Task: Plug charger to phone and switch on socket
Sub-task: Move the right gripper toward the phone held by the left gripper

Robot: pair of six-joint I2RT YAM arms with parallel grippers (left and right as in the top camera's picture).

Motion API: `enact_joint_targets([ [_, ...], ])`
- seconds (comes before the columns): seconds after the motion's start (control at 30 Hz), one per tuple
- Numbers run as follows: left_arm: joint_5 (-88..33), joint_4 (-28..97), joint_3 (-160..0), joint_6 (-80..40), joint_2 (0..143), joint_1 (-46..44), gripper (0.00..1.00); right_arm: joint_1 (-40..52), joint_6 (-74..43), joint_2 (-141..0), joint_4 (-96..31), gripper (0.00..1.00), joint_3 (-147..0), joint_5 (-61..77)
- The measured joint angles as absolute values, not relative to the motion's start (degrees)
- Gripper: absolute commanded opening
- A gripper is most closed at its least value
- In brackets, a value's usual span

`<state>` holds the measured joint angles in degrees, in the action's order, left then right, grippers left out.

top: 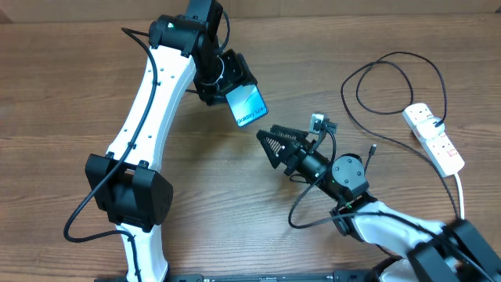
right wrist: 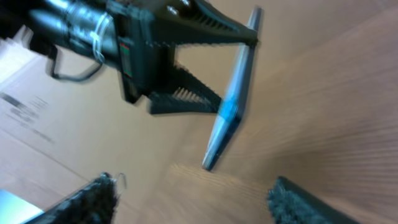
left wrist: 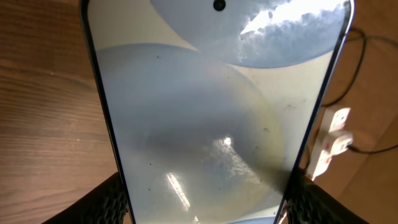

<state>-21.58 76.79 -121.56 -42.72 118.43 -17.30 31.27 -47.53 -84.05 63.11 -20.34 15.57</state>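
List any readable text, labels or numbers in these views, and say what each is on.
Nothing here reads cleanly.
phone: a faint line of print on the screen in the overhead view, too small to read. No print shows on the part seen in the left wrist view.
cardboard: dark printed marks in the right wrist view, too blurred to read.
socket: no legible marking.

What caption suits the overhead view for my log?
Left tool holds the smartphone aloft; the open right tool faces it, empty, with charger cable and power strip at right.
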Motion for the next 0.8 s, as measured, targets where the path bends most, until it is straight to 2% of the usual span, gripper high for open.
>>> enact_joint_targets([
  [0.1,-21.5,75.4,-121.6,-45.1,118.4,-18.0,0.34,31.3,-49.0,-89.7,69.7,0.76,-20.8,13.5],
  [0.33,-21.6,74.4,-121.6,-47.7,118.4,-21.3,0.34,31.3,-49.5,-91.5,65.5,0.76,-27.3,8.0],
  [0.8,-22.4,71.7,-121.6,-50.8,118.4,-22.9,0.33,31.3,-49.8,-91.5,57.3,0.58,-31.1,1.3],
])
